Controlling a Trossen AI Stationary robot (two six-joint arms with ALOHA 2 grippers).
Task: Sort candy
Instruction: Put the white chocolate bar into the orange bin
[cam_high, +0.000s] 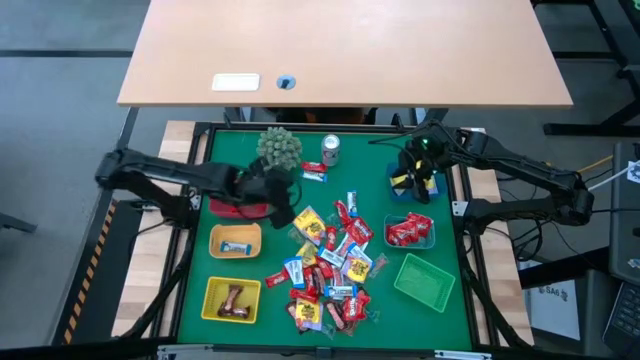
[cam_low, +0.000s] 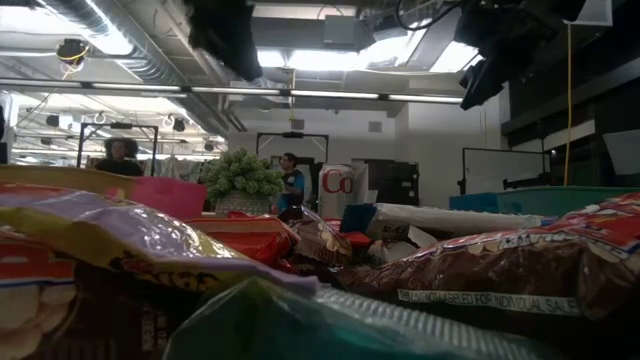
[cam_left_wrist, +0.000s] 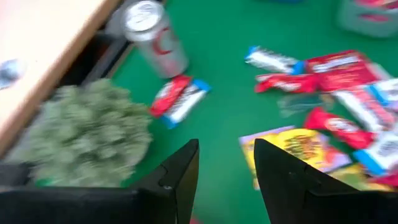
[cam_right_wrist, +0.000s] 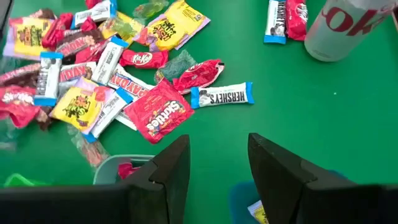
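A pale wooden desk (cam_high: 345, 50) stands beyond the green tabletop (cam_high: 375, 190), on grey floor (cam_high: 60, 90). Across the room, long ceiling lights (cam_low: 300, 92) glow under exposed ducts (cam_low: 120, 40); a person (cam_low: 120, 155) and another person (cam_low: 291, 180) stand far off.

Overhead looks straight down — both wrist views share its candy (cam_high: 330, 265).

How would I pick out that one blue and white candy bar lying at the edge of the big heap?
Start at the silver can near the far edge of the green mat. Between the can and the candy pile lies a blue-and-white Hershey's bar, beside a red Skittles packet. It lies at the pile's edge, flat on bare mat, its name readable.
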